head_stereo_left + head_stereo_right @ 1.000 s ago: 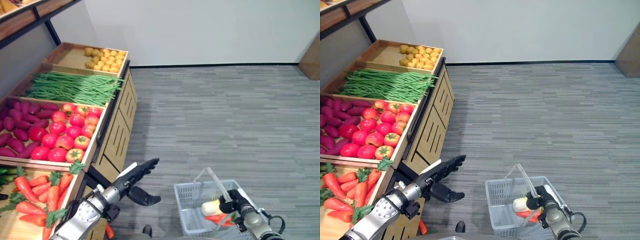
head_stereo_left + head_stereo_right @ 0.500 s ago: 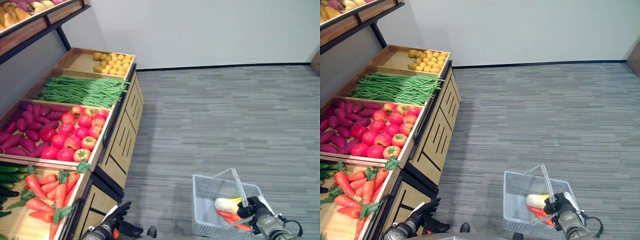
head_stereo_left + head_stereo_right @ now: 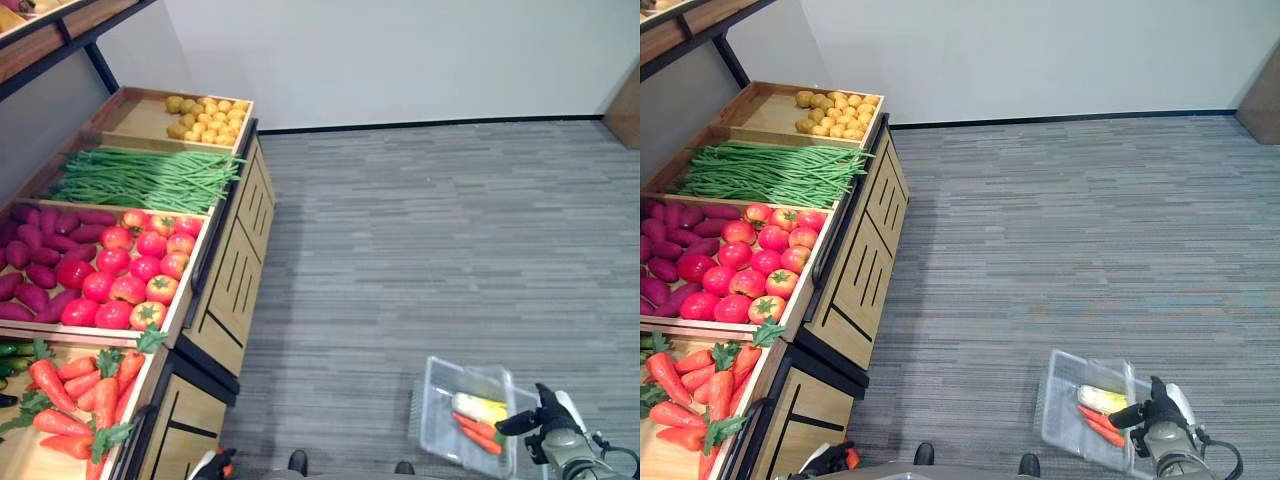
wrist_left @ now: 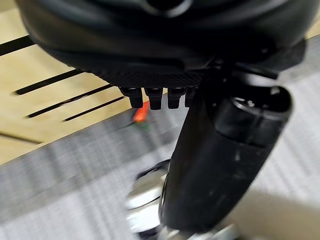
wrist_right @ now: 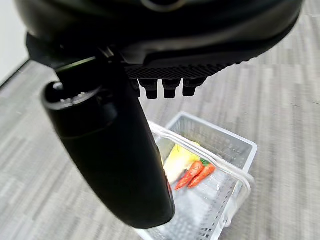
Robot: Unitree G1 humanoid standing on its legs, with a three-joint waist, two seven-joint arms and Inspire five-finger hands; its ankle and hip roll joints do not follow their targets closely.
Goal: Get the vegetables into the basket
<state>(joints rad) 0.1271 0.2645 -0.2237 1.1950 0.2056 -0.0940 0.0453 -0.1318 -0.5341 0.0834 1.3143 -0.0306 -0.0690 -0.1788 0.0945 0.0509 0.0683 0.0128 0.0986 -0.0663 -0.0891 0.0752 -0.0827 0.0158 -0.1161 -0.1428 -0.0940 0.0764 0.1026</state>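
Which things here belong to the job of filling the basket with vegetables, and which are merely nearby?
Belonging to the job:
basket, below the right hand
two carrots and a pale yellow vegetable in it
tray of carrots
tomatoes
green beans

Merely nearby:
grey floor
white wall

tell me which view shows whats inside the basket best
The right wrist view: it looks down into the basket, showing two carrots beside a yellow vegetable. Both eye views show the same contents, smaller, in the lower right. The left wrist view faces the wooden stand.
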